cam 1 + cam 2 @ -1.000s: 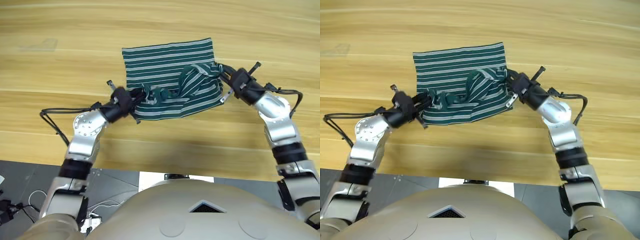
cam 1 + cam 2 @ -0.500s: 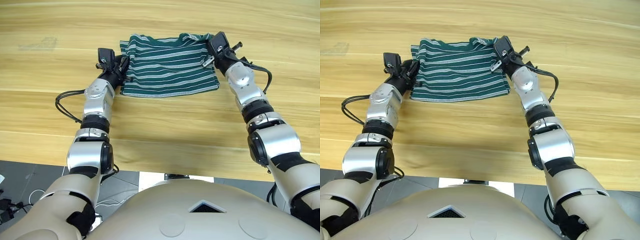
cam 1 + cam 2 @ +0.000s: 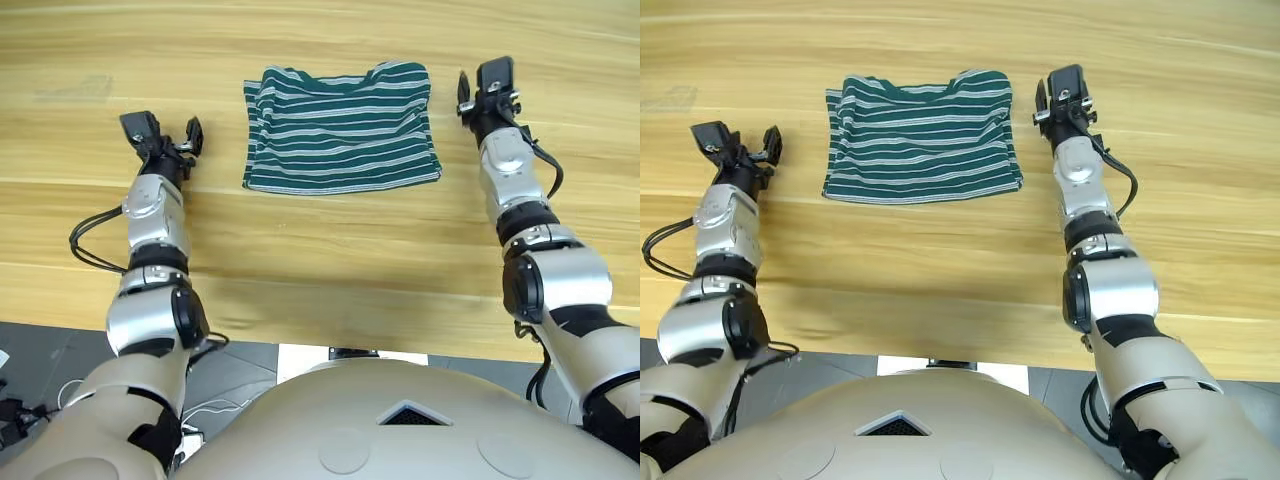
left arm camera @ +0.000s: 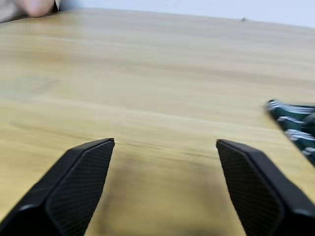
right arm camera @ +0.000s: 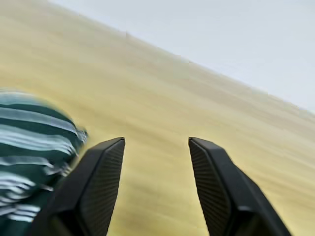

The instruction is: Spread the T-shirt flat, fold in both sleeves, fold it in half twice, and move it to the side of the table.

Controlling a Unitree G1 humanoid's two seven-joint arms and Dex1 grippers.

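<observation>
Dark green, white-striped cotton T-shirt (image 3: 340, 125) lay folded in a compact rectangle on the pale wooden table (image 3: 320, 260), between the arms. Left gripper (image 3: 165, 131) sat well off its left edge, fingers apart, empty. Right gripper (image 3: 480, 88) sat near its right edge, fingers also apart and empty. Only one of the two half-folds looked done (far edge layers slightly uneven); side move not yet. Risks: pinching only the top layer would peel the stack open, and dragging over wood could bunch the lower layers.
</observation>
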